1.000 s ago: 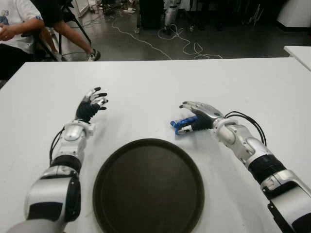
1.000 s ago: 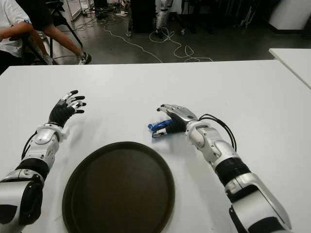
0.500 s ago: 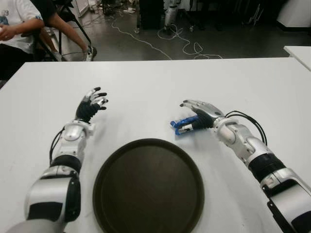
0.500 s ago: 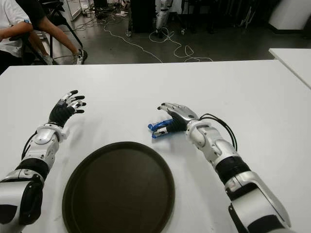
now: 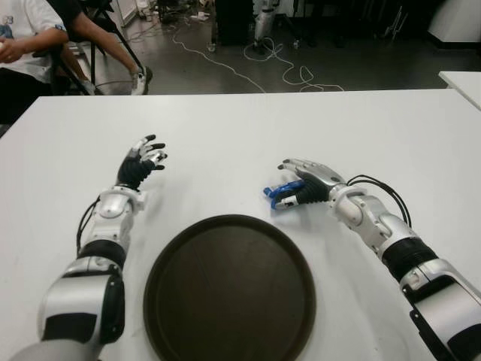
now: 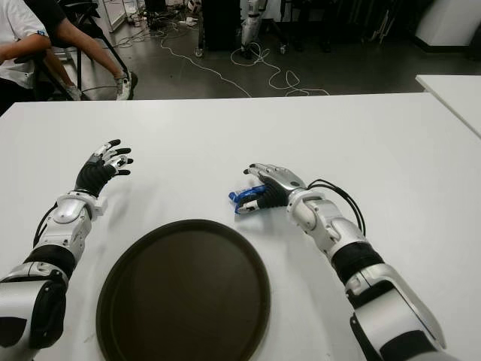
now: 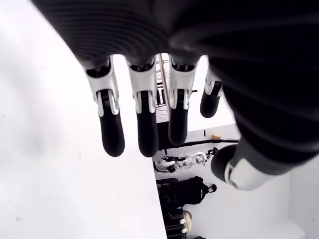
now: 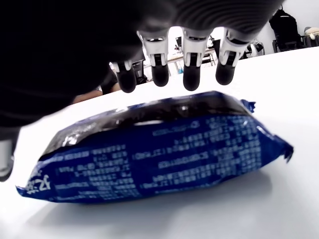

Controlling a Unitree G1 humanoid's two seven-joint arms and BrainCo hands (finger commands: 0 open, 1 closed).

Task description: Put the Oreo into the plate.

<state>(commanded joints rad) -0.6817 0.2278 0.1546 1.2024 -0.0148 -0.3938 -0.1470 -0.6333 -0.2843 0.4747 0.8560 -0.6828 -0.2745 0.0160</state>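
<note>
A blue Oreo packet [image 5: 279, 195] lies flat on the white table [image 5: 225, 128], just beyond the far right rim of the round dark plate [image 5: 229, 289]. My right hand [image 5: 299, 183] is arched over the packet's right end. In the right wrist view its fingers [image 8: 192, 74] reach out above the Oreo packet [image 8: 159, 149] without closing on it, and the thumb is only just visible at the edge. My left hand [image 5: 143, 161] shows far to the left of the plate, its fingers [image 7: 142, 129] spread and holding nothing.
A person [image 5: 26, 45] sits on a chair beyond the table's far left corner. Cables [image 5: 282, 74] trail over the dark floor behind the table. The corner of a second white table [image 5: 462, 79] shows at the right edge.
My right hand has settled slightly lower and closer over the Oreo packet. The packet, the plate and my left hand have not moved.
</note>
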